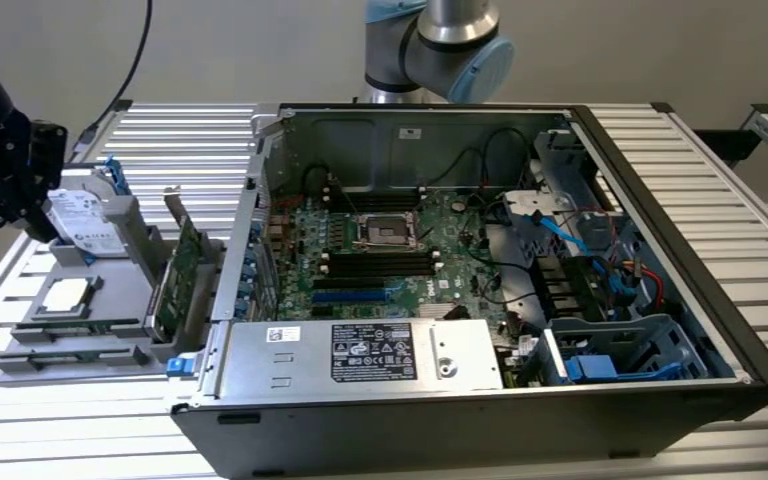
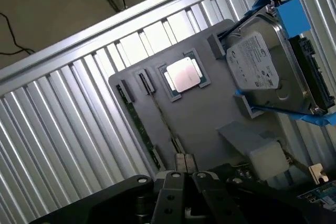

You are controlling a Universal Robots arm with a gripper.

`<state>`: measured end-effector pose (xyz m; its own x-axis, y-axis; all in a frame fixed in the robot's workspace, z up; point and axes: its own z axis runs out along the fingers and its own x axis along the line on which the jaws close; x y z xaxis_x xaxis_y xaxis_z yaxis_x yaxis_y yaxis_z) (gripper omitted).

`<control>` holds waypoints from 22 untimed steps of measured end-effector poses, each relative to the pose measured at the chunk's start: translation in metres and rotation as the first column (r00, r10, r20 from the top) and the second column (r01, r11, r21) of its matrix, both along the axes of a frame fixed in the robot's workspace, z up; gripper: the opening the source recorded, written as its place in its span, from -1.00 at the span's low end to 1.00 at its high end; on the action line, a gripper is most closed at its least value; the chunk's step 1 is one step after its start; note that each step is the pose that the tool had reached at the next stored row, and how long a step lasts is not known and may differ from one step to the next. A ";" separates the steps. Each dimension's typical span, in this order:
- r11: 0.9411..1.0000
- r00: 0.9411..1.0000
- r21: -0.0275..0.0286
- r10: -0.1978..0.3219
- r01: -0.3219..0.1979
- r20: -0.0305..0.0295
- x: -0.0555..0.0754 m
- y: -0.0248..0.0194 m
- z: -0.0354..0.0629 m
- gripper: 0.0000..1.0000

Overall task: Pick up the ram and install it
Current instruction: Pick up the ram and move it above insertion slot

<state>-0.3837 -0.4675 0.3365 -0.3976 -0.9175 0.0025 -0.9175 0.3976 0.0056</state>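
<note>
Standing by the bench, I find the gripper (image 2: 184, 162) hanging over the grey tray (image 2: 210, 124). The tray sits on the slatted table (image 1: 77, 440), beside the open computer case (image 1: 491, 440) on the exterior view's left. The ram (image 2: 137, 127) is in that tray, set on its edge in a long groove along the tray's outer side. The processor chip (image 2: 184, 74) lies between it and the hard drive (image 2: 265, 69). The ram has not been lifted, and the memory slots (image 1: 381, 264) on the board inside the case look empty.

Assessment of the pick-up: the fingers ought to straddle the stick across its thin faces, near the middle of its length. They should descend square to the tray so the stick is not levered against its groove. The grip belongs on the upper edge, and the lift should run straight up out of the groove.

Gripper condition: the fingertips (image 2: 178, 162) are drawn close together, with at most a slit between them. Nothing is held. I judge them to be still well above the ram without touching it.
</note>
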 end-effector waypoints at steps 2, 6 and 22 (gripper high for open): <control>0.999 0.999 0.000 0.037 -0.037 0.000 0.000 0.0000 -0.0003 -0.79; 0.994 0.994 0.000 0.109 -0.109 0.000 0.000 0.0000 -0.0005 -0.79; 0.923 0.923 -0.019 0.385 -0.385 -0.007 0.000 0.0000 -0.0009 -0.79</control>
<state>-0.3838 -0.4676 0.3357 -0.0138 -0.9996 0.0230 -0.9999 0.0140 0.0047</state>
